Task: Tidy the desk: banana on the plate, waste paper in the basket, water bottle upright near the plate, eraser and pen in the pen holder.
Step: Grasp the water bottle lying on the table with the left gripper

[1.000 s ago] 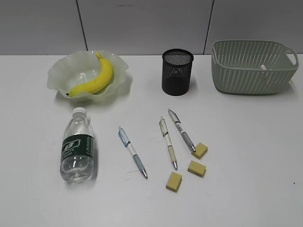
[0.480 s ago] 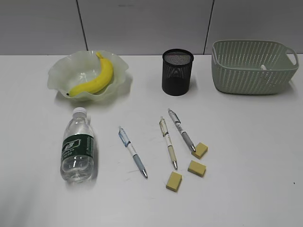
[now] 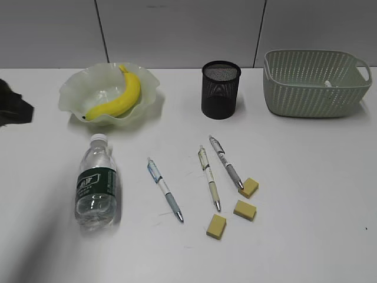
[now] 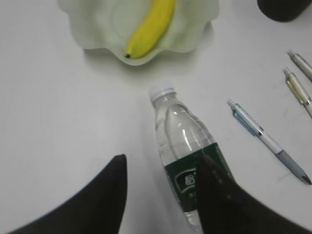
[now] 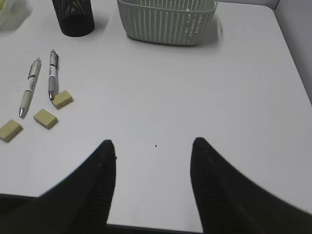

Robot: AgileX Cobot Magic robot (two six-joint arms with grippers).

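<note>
Left gripper spread above lying water bottle; right gripper spread.

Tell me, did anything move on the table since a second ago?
Only one thing: the left gripper has come into the exterior view at the left edge, next to the plate. It is open and holds nothing. The water bottle lies on its side as before, and the banana, pens, erasers, pen holder and basket have not moved.
</note>
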